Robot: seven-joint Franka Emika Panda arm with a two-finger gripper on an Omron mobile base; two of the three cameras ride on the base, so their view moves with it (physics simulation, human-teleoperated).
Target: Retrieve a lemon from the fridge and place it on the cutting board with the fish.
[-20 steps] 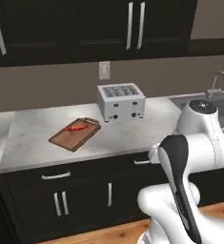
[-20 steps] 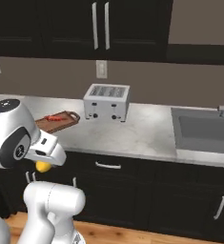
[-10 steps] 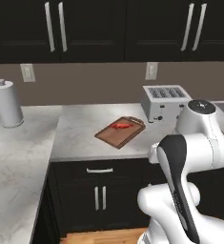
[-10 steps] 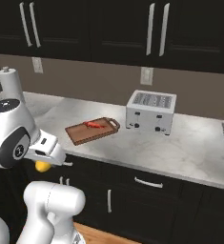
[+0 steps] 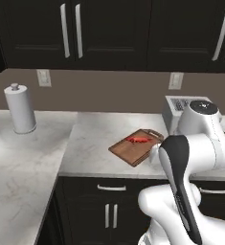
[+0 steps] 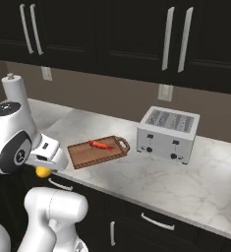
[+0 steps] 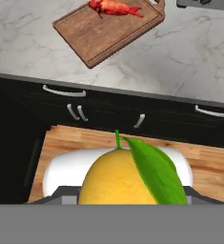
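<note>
1. Dark upper cabinets with silver bar handles are being shown above the whole run; dark lower cabinets are being seen under the counter edge.
2. A grey-white marble counter is being shown wrapping an inner corner, with wall outlets set in the brown backsplash.
3. A silver toaster is being shown just right of the cutting board, near it but apart; in the left base view it is being partly blocked by the arm.
4. A paper towel roll is being shown upright, well apart to the board's left.
5. The cutting board is being shown flat and skewed on the counter, near the front edge.
6. The fish is being shown lying on the board's far half.
7. The gripper is being held in front of the counter edge, above counter height, short of the board.
8. The lemon, with green leaf, is being carried in the gripper, jaws closed around it; fingertips are being hidden by it in the hand view.
</note>
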